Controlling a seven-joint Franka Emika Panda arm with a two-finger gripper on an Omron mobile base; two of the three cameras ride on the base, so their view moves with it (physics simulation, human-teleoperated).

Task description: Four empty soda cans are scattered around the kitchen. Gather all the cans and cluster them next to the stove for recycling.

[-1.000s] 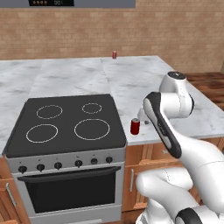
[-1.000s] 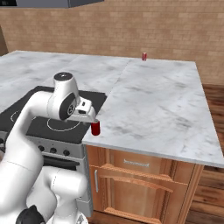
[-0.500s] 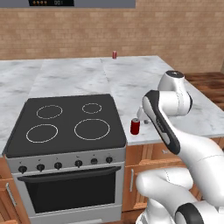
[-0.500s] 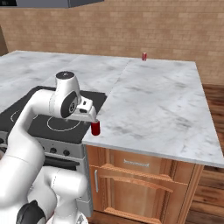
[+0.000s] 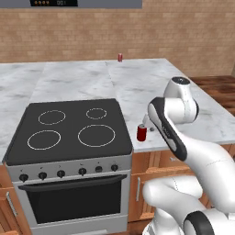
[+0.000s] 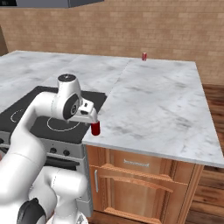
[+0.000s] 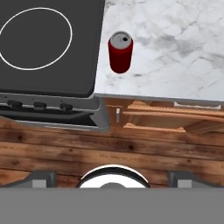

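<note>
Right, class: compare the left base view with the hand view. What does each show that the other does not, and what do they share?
Left base view alone: a second red can at the far edge of the marble counter, the brick wall, all four burner rings and the oven door.

Hand view alone: the wood floor below the counter edge, and the near can's silver top from above.

Both: the red can upright on the counter beside the stove, plus the stove knobs. The jaws are open, clear of the can.

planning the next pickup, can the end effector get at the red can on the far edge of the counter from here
Probably not: the far red can stands across the whole marble counter, well beyond the open end effector; nothing blocks it, though.
</note>
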